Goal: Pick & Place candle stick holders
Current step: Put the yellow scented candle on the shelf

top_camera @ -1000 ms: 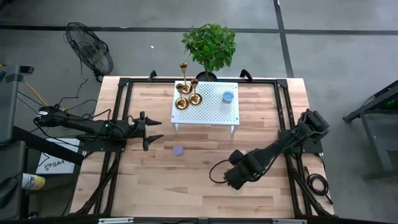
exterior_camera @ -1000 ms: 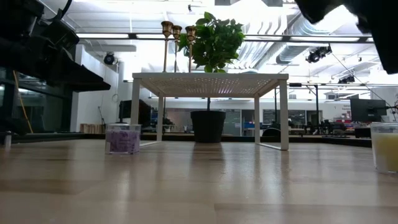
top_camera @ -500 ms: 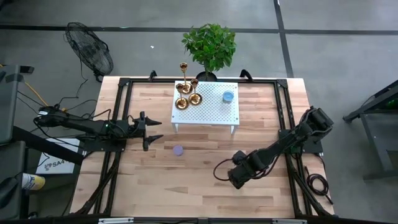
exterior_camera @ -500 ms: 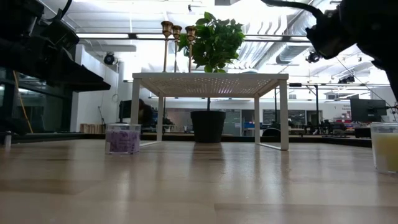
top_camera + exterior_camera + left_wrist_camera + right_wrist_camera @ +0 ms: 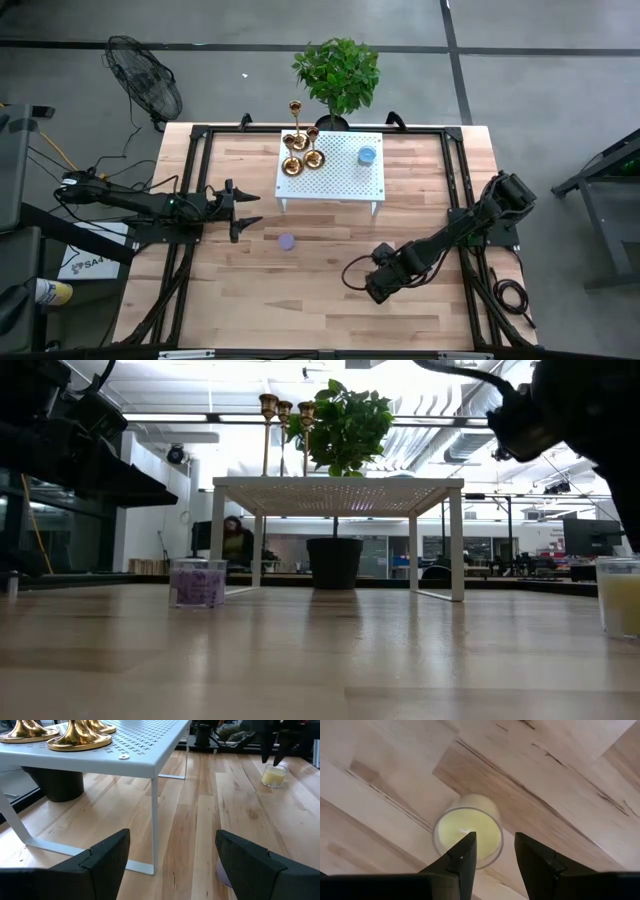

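Right claw (image 5: 492,852) hung above the yellow candle (image 5: 468,831), which stood in its glass on the wooden worktop (image 5: 320,300) near the front right. Fingers (image 5: 462,855) stood partly apart, pointed down at the candle, closed on nothing; I could not tell whether they touched the glass.

Left claw (image 5: 170,855) waited at the worktop's left side, jaws spread wide and empty, facing the white perforated stand (image 5: 345,175).

The candle stick holders (image 5: 300,148), gold brass, stood upright and clustered on the stand's left rear corner, close against each other. Three of their dish bases (image 5: 80,739) showed from my left wrist.

A blue candle (image 5: 366,155) sat on the stand's right part. A purple candle (image 5: 287,242) sat on the worktop in front of the stand.
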